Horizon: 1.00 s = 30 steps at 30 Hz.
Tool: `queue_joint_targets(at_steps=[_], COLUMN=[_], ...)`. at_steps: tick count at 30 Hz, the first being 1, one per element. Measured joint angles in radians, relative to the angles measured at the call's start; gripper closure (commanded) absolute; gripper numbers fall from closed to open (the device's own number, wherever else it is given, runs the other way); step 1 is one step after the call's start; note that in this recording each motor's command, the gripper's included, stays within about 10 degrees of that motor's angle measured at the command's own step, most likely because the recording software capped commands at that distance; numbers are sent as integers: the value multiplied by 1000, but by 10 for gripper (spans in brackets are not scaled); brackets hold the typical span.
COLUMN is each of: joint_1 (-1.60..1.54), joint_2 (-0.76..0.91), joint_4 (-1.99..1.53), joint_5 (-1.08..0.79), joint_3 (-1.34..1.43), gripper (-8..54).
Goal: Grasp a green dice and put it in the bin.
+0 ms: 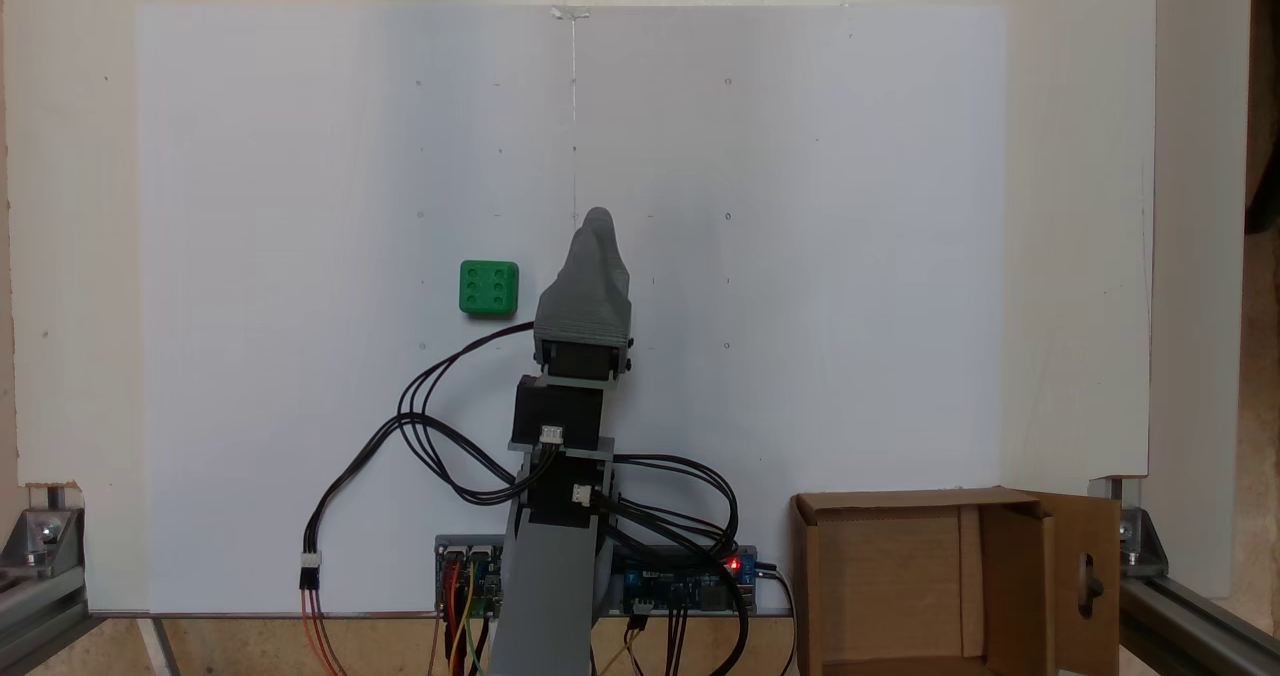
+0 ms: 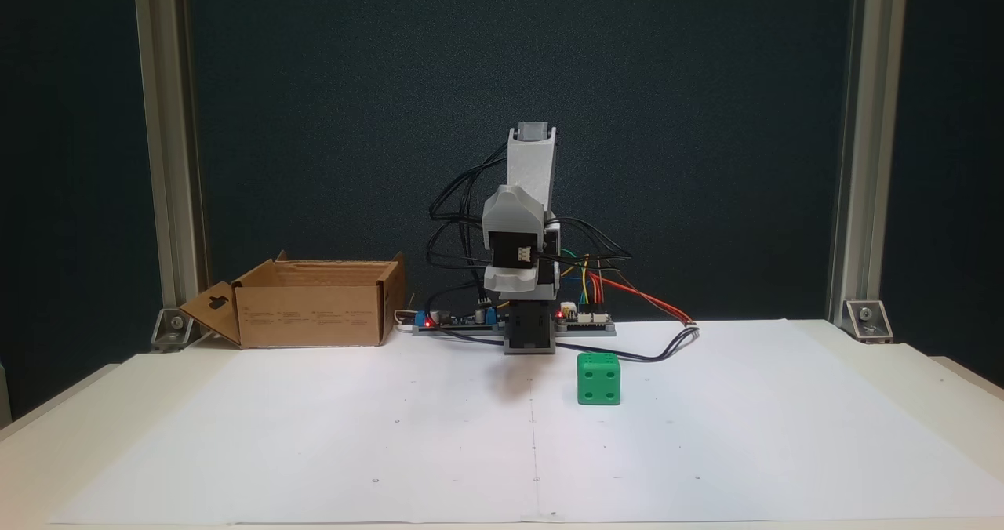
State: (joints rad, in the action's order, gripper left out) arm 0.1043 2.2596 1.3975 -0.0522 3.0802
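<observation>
The green dice (image 1: 489,288) lies on the white paper sheet, left of my gripper (image 1: 598,221) in a fixed view and a little apart from it. In the other fixed view the dice (image 2: 598,379) sits just right of the folded arm (image 2: 532,161) and in front of it. The grey jaws form one tapered shape with no gap, holding nothing. The bin (image 1: 900,501), an open brown cardboard box whose flap has a cut-out slot, stands at the table's edge beside the arm's base. That bin (image 2: 314,310) appears at the back left.
Black cables (image 1: 420,426) loop out from the arm over the sheet near the base, and circuit boards (image 1: 690,581) with a red light sit at the base. Aluminium frame posts (image 2: 855,146) stand at the table's corners.
</observation>
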Motion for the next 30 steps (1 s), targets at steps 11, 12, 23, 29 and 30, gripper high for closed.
queue_joint_targets(at_steps=[11,12,23,29,30], joint_1=[0,0,0,-2,0], joint_2=[-2,0,0,0,-2], joint_4=[-2,-8,-299,-643,-707], joint_5=[0,0,0,0,0], joint_3=[-2,-2,-66,-167,-193], gripper=[14,15,15,24,24])
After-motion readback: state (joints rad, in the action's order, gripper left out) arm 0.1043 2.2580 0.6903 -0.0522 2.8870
